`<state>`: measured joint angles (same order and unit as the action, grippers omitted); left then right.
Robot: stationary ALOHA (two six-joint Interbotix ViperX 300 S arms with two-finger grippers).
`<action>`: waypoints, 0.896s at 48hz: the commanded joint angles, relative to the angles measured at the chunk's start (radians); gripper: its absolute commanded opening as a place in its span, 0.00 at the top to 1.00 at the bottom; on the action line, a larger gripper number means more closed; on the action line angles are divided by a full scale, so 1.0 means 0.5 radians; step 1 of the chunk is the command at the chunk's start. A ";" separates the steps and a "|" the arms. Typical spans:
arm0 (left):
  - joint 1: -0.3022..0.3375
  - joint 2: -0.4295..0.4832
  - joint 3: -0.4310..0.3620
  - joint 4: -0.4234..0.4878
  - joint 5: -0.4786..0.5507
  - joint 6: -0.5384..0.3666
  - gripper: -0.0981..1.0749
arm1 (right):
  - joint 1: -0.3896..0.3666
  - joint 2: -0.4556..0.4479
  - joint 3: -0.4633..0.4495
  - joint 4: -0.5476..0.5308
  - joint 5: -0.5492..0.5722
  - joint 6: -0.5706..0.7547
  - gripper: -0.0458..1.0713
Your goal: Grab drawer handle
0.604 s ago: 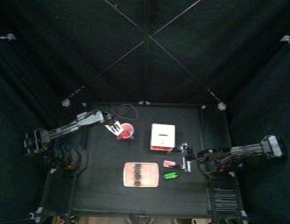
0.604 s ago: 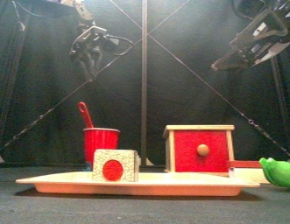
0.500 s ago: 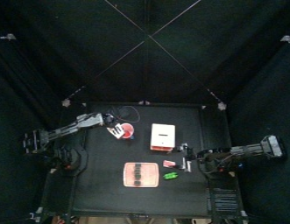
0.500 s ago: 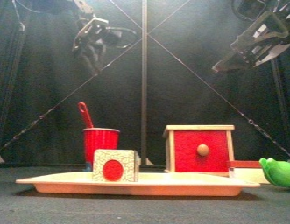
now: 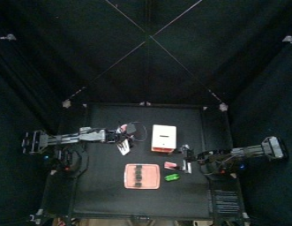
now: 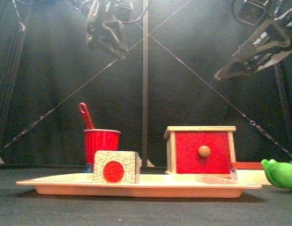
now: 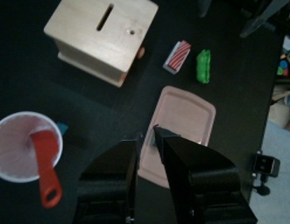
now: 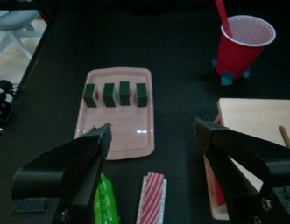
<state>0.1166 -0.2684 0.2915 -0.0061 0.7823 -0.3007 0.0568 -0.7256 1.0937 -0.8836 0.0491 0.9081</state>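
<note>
The drawer (image 6: 201, 150) is a small pale wooden box with a red front and a round knob handle (image 6: 205, 151). From above the drawer (image 5: 165, 137) sits mid-table. My left gripper (image 5: 127, 131) hovers just left of it, high above the table (image 6: 113, 22). Its wrist view shows the drawer (image 7: 102, 35) from above, well beyond the left gripper (image 7: 148, 144), whose jaws stand apart with nothing between them. My right gripper (image 5: 190, 163) hangs at the drawer's front right, raised (image 6: 248, 57). In its wrist view the right gripper (image 8: 155, 131) is wide open and empty.
A red cup (image 6: 102, 144) with a red spoon stands left of the drawer. A pink tray (image 5: 138, 176) holding dark green blocks (image 8: 117, 92) lies near the front edge. A green object (image 5: 172, 177) and a red-striped piece (image 5: 170, 164) lie right of the tray.
My left arm has swung toward the table's front and now reaches straight across; in the front view its gripper moved right and higher. The right arm barely shifted.
</note>
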 commanded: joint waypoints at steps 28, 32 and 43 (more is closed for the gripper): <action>0.018 -0.132 0.650 0.077 -1.270 0.006 0.38 | -0.040 0.129 -0.224 1.565 0.233 0.012 0.03; 0.034 -0.098 0.746 0.101 -1.522 0.006 0.38 | -0.086 0.199 -0.202 1.715 0.153 0.012 0.03; 0.098 0.034 0.816 0.156 -1.982 0.009 0.38 | -0.221 0.374 -0.104 2.086 -0.141 0.012 0.03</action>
<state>0.1519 -0.2715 0.7133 0.0583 -0.1427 -0.2976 -0.0353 -0.5538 1.0385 0.1058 0.0261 0.9173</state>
